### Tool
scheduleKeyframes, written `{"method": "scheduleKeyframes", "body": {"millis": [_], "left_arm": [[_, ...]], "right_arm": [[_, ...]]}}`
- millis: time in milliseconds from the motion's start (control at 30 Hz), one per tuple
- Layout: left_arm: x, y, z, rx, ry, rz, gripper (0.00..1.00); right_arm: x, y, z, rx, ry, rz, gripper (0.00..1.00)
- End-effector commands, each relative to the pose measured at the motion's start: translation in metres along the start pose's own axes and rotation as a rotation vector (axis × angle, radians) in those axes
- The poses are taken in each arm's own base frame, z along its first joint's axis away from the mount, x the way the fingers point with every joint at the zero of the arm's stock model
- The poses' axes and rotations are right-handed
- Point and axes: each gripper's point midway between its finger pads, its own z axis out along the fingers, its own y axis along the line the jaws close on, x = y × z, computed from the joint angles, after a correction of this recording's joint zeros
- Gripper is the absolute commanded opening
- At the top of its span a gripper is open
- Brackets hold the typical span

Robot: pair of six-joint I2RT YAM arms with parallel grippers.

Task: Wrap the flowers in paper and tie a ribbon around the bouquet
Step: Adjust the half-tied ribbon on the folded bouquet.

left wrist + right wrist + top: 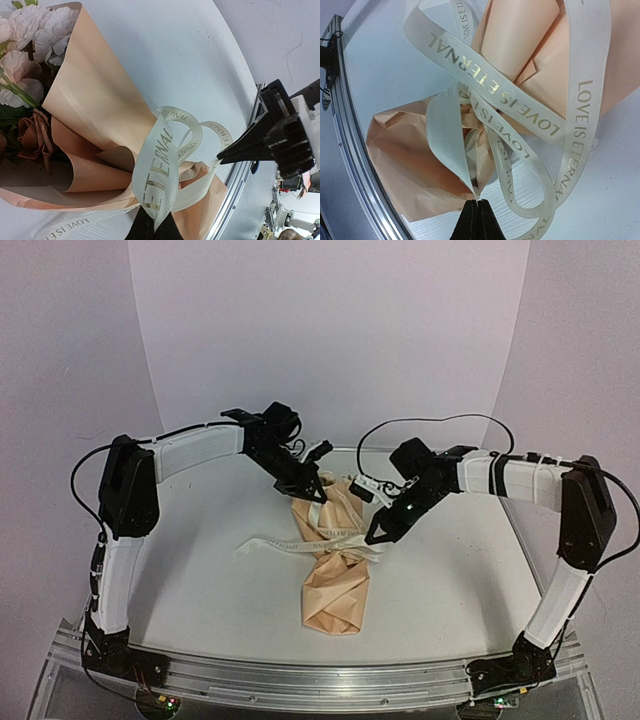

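- Step in hand: tying. The flowers [25, 30] lay rolled inside the paper [95, 95], so the wrapping appeared done. The ribbon [485, 85] crossed the narrowed waist of the bouquet [335, 590] in loose loops, with no tight knot visible.
- Position: the bouquet lay flat in the middle of the table [200, 580], flower end away from the arm bases and crumpled stem end towards them.
- Right gripper [477, 220]: jaws fully closed, pinching a strand of ribbon that gathered to a point at the fingertips, on the bouquet's right flank.
- Left gripper [152, 230]: jaws likewise closed, apparently on a second loop of ribbon; the frame edge cut off part of the hold.
- Pose: both arms reached inward from opposite sides, forearms sloping down and fingertips converging near the waist.
- Next move, as judged: draw the two strands apart and level, cinching the loops without dragging the light bouquet or letting the limp ribbon slip.
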Motion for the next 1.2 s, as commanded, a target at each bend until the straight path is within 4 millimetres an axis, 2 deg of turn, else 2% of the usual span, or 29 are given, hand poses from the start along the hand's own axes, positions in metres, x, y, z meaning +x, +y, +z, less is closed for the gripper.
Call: {"method": "scheduleKeyframes", "body": {"millis": [0,167,367,567,800,1000,1167], "left_arm": [[0.004,-0.029,-0.033,0.042,-0.012,0.027,0.0],[0.02,-0.041,-0.044,0.069,0.015,0.015,0.0],[0.029,-0.082,-0.062,0.24,0.021,0.025,0.0],[0.038,-0.12,-0.074,0.402,0.031,0.073,0.0],[0.038,-0.156,-0.079,0.58,0.057,0.101,0.0],[0.03,-0.185,-0.085,0.727,0.052,0.1,0.01],[0.027,-0.208,-0.084,0.788,0.053,0.142,0.03]], "right_arm": [[0.0,-0.012,-0.02,0.134,0.018,-0.031,0.0],[0.001,-0.028,-0.016,0.205,0.04,-0.008,0.0],[-0.003,-0.049,-0.007,0.286,0.061,0.006,0.0],[-0.012,-0.057,0.003,0.296,0.041,0.04,0.0],[-0.018,-0.062,0.011,0.294,0.026,0.052,0.0],[-0.022,-0.063,0.019,0.277,0.019,0.059,0.0],[-0.023,-0.065,0.023,0.273,0.017,0.072,0.0]]}}
